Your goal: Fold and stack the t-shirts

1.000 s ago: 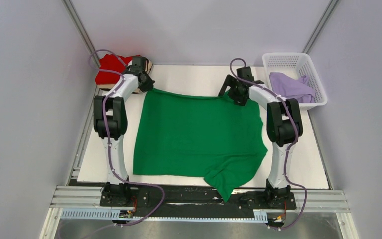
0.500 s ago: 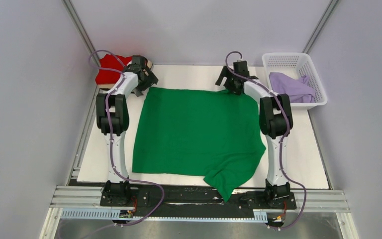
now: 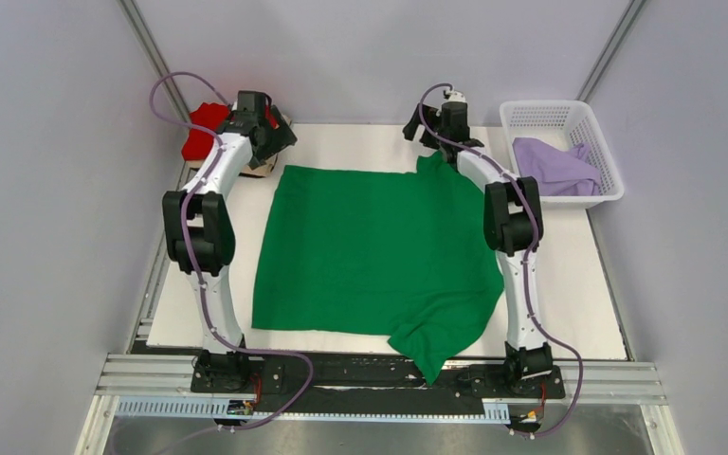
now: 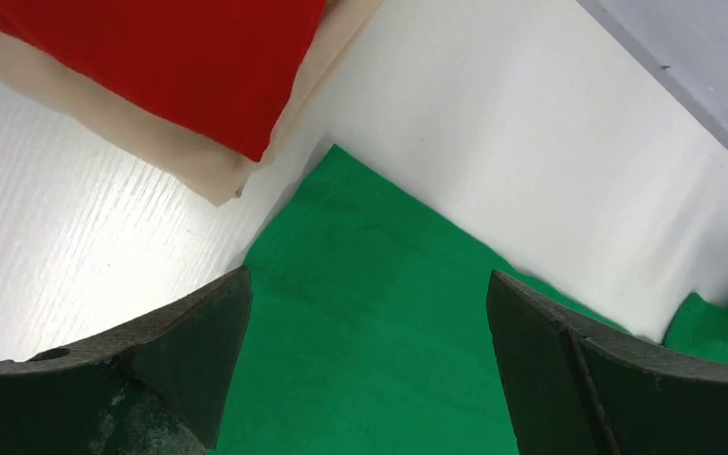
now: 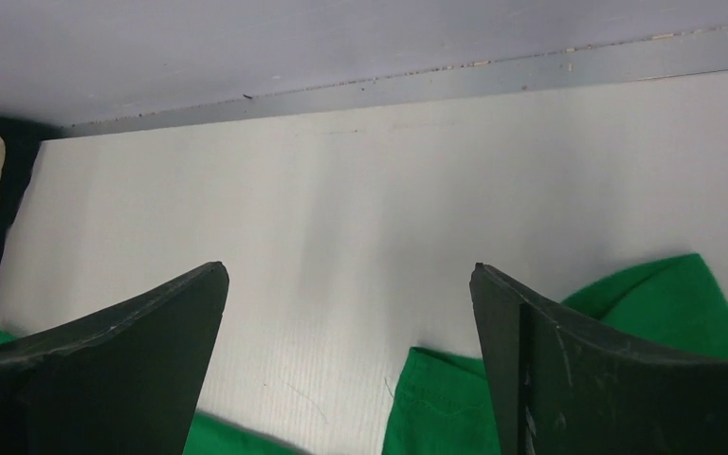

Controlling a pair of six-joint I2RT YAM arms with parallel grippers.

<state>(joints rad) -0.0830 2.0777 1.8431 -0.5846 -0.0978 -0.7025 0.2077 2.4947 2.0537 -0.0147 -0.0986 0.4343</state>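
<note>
A bright green t-shirt (image 3: 370, 256) lies spread flat on the white table, with its near right part bunched and hanging over the front edge. My left gripper (image 3: 273, 142) hovers open above the shirt's far left corner (image 4: 370, 313), nothing between its fingers. My right gripper (image 3: 433, 133) stands open over bare table just beyond the far right corner, where a green sleeve (image 5: 445, 398) lies below its fingers. A folded red t-shirt (image 4: 180, 66) rests on a tan t-shirt (image 4: 152, 142) at the back left. A pale lavender t-shirt (image 3: 555, 166) lies in the basket.
The white lattice basket (image 3: 531, 114) sits at the back right corner of the table. The red and tan stack (image 3: 204, 133) is close behind my left gripper. The back wall runs just beyond both grippers.
My left gripper has opened, let go of the green shirt's far left corner and risen toward the back. The right gripper also drew back. The shirt's far edge now lies flat.
</note>
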